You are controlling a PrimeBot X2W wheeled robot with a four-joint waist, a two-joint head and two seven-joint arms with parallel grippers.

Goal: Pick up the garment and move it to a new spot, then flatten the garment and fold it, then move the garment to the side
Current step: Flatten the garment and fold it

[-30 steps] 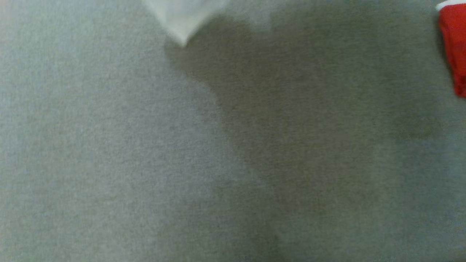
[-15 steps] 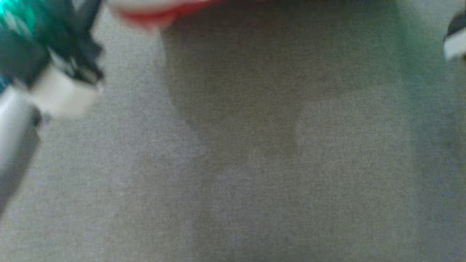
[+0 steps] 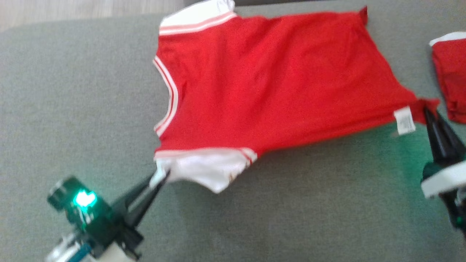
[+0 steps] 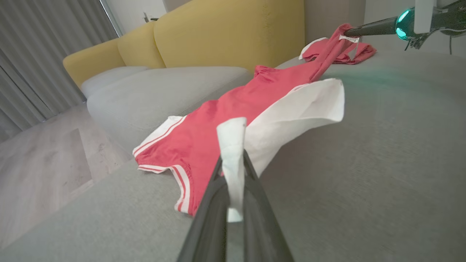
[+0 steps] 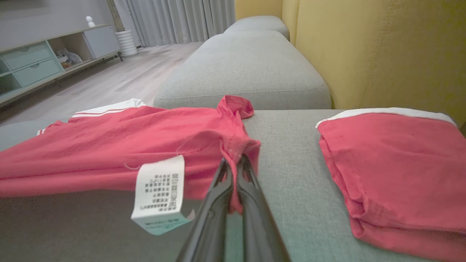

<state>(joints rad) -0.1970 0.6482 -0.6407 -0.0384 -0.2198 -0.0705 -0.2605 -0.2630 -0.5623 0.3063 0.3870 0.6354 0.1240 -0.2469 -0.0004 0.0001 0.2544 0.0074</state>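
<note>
Grey sofa seat (image 3: 72, 91) carries a red shirt (image 3: 276, 83), spread across the upper centre of the head view. A folded red garment (image 3: 451, 72) lies at the right edge. Left hand (image 3: 160, 178), lower left, pinches the shirt's white sleeve (image 3: 207, 171). Right hand (image 3: 426, 111), at the right edge, pinches the shirt's hem corner beside the label (image 3: 404, 121).

Head view shifted: whole shirt now in sight

A second ago it took in mostly bare grey cushion (image 3: 72, 91) with a white tip at the top edge. Now the red shirt (image 3: 276, 83) spans it, left claw (image 3: 160, 178) pinching the white sleeve, right claw (image 3: 425, 111) a red corner.
</note>
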